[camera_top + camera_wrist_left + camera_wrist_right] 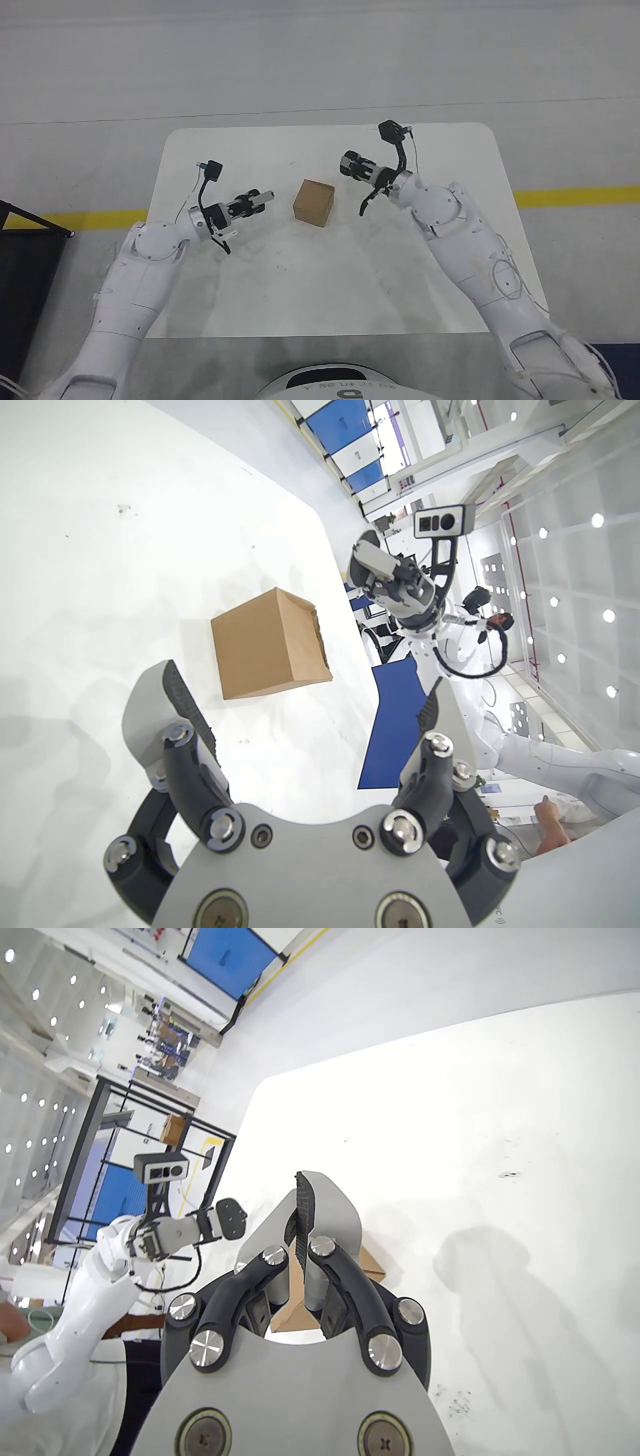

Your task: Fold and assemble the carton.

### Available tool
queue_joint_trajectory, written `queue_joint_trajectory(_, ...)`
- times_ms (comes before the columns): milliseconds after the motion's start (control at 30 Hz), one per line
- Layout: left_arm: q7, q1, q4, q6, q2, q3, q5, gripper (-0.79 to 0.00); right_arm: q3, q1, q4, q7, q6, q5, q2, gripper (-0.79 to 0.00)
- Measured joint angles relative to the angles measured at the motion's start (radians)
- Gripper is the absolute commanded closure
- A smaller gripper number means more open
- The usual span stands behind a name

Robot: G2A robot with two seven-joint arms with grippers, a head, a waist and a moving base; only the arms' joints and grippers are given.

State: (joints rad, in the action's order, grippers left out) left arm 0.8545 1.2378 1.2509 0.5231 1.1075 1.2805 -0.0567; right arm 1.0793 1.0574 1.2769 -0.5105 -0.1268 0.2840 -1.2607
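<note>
Carton (313,202) sits near the middle of the table, and no pincer touches it. The left pincer (303,682) is wide open, with nothing between its two fingers. It is held above the table and points at the carton, which is near it. The right pincer (302,1198) is closed, its two dark pads pressed together with nothing between them. It is on the other side of the carton, near it too. So the carton is between the two pincers. It is a small brown box with its sides folded up. One side has a rough, dark edge. The box is turned a bit, so its sides do not line up with the table's edges. The table (300,290) is white with round corners. A few small dark marks dot its top. Past the table, a yellow line (570,196) runs over the grey floor.
</note>
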Motion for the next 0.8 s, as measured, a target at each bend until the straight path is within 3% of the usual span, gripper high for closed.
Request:
queue_joint_trajectory(233, -0.007, 0.006, 0.003, -0.004, -0.002, -0.010, 0.008, -0.785, -0.101, -0.095, -0.136, -0.069, 0.093, 0.041, -0.030, 0.000)
queue_joint_trajectory(533, 0.020, -0.001, -0.011, -0.029, -0.003, -0.029, -0.010, -0.785, -0.139, -0.142, -0.221, -0.270, -0.016, -0.106, -0.051, 0.000)
queue_joint_trajectory(633, 0.103, -0.005, -0.034, -0.046, -0.004, -0.045, -0.057, -0.785, -0.114, -0.141, -0.235, -0.270, -0.048, -0.131, -0.045, 0.000)
queue_joint_trajectory(800, 0.336, -0.058, -0.083, -0.124, 0.000, -0.107, -0.155, -0.785, -0.052, -0.099, -0.191, -0.200, -0.060, -0.109, -0.026, 0.000)
